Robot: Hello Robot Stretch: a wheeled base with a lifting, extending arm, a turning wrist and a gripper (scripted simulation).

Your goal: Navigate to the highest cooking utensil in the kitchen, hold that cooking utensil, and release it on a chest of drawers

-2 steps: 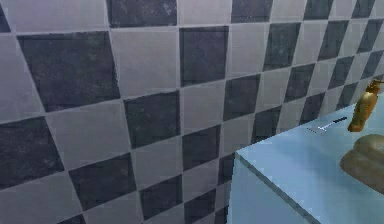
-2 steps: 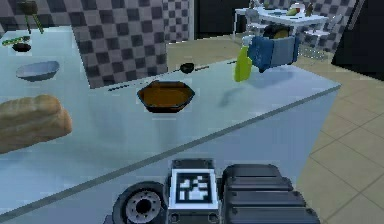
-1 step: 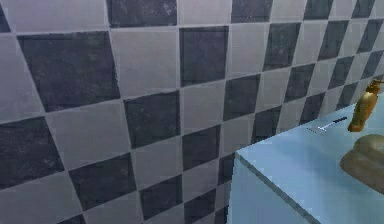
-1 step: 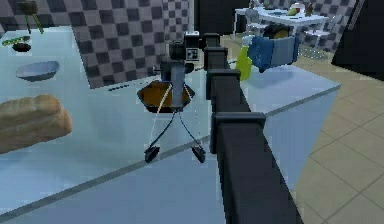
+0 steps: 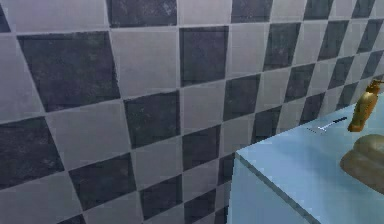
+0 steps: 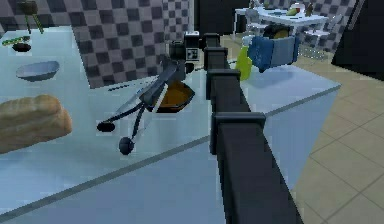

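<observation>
Pale counter [image 6: 60, 190]: pincer's dark round fingertips over it; grip cannot tell.

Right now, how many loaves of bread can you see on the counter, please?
1: the loaf, on the counter at the arm side view's left; others may be hidden.

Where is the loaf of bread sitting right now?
In the arm side view, the bread loaf lies on the pale counter at the left edge, below a grey bowl and left of the gripper's dark round fingertips.
</observation>
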